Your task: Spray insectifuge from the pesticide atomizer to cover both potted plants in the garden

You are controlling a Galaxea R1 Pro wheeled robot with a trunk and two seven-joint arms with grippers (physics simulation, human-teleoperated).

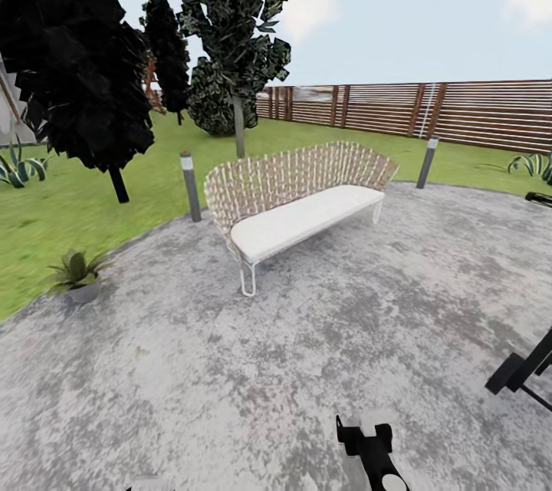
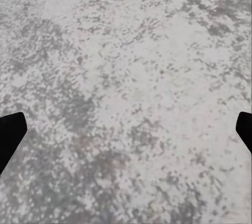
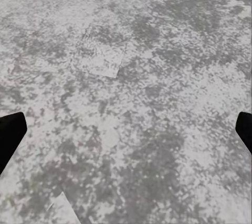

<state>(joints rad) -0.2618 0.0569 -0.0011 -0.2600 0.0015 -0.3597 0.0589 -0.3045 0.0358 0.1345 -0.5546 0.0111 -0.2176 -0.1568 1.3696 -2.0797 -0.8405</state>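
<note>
1. Both grippers, left gripper (image 2: 126,129) and right gripper (image 3: 126,129), spread wide over the patio (image 1: 307,337), carrying nothing.
2. One potted plant (image 1: 75,274) at the patio's lawn-side edge (atomizer unsighted).
3. Advice: pan slowly and locate the bottle first.

Head camera high, facing forward over patio (image 1: 230,368) toward bench (image 1: 299,207) and fence (image 1: 475,115), both wrist cameras aimed down between spread jaws, close on the same patio stone
</note>
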